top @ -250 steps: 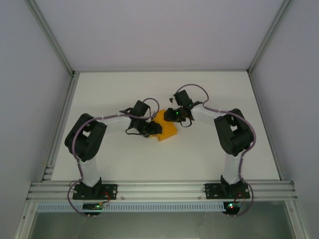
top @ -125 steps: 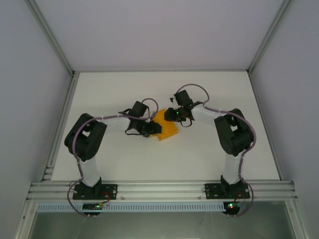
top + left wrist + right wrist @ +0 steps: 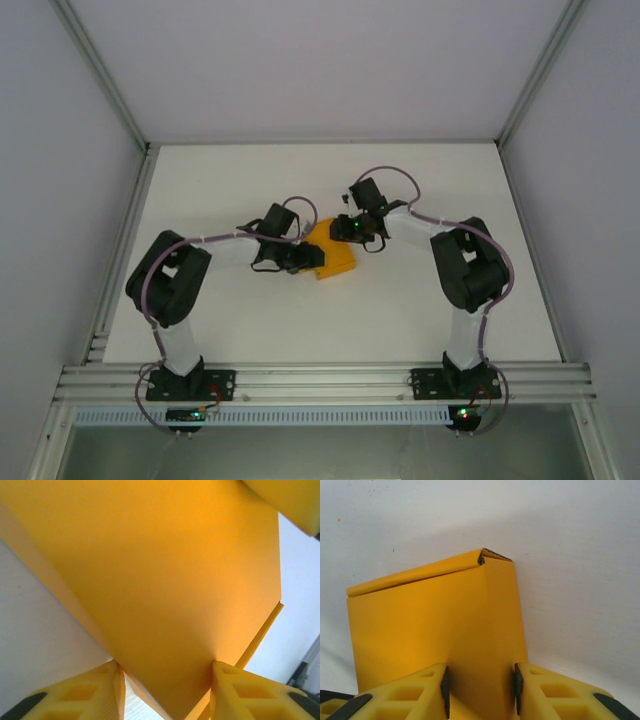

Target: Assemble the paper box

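Bending inward, left gripper (image 3: 304,260), right gripper (image 3: 347,233) clamping paper box (image 3: 338,263)

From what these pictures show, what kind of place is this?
Probably a robot test cell in a laboratory: a white table enclosed by plain walls, an aluminium rail along its near edge, and the left arm and right arm bolted there, working on a paper box.
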{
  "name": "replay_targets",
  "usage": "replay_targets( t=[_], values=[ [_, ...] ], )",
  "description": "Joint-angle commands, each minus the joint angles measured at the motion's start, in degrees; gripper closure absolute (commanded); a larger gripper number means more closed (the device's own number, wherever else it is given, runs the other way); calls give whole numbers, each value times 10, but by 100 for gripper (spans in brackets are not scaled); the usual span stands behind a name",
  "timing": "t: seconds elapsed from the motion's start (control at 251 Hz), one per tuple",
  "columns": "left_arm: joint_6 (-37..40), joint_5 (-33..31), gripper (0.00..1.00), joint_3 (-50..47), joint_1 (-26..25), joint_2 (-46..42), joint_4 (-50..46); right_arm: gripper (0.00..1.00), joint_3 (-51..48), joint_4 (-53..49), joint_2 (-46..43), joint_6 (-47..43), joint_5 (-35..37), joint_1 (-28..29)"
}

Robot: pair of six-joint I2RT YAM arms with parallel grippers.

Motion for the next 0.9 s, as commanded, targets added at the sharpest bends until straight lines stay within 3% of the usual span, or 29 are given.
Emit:
replay_targets(
  t=[0.0,0.1,0.247,0.359,0.383,0.411,0.455,0.507,0.591,0.674,0.81,0.898],
  values=[
    [24,-72,50,-1,3,-25,2,58,16,-104,22,-21,11,2],
    [31,-75,45,0,2,-40,3,55,50,-103,11,-33,4,-3],
    [32,-91,23,-3,-1,-57,-4,35,94,-110,-2,-48,-3,-6],
    [39,-102,17,-13,-2,-86,-18,26,115,-114,-15,-62,-4,-8],
    [40,-109,13,-14,-3,-94,-23,23,118,-115,-19,-63,-1,-9],
    [41,-117,1,-15,-2,-104,-30,18,119,-117,-24,-66,2,-10],
    [47,-134,0,-15,-2,-121,-42,1,115,-115,-36,-69,11,-11],
    [63,-174,0,-8,0,-145,-72,1,100,-104,-58,-77,22,-14],
    [93,-290,0,9,12,-191,-128,1,59,-88,-110,-85,68,-27],
    [103,-380,0,9,59,-233,-157,1,5,-85,-172,-91,116,-57],
    [158,-477,0,-44,162,-270,-98,1,-114,-43,-254,-137,139,-131],
    [204,-539,1,-105,214,-283,1,1,-216,64,-299,-156,152,-182]
  ],
)
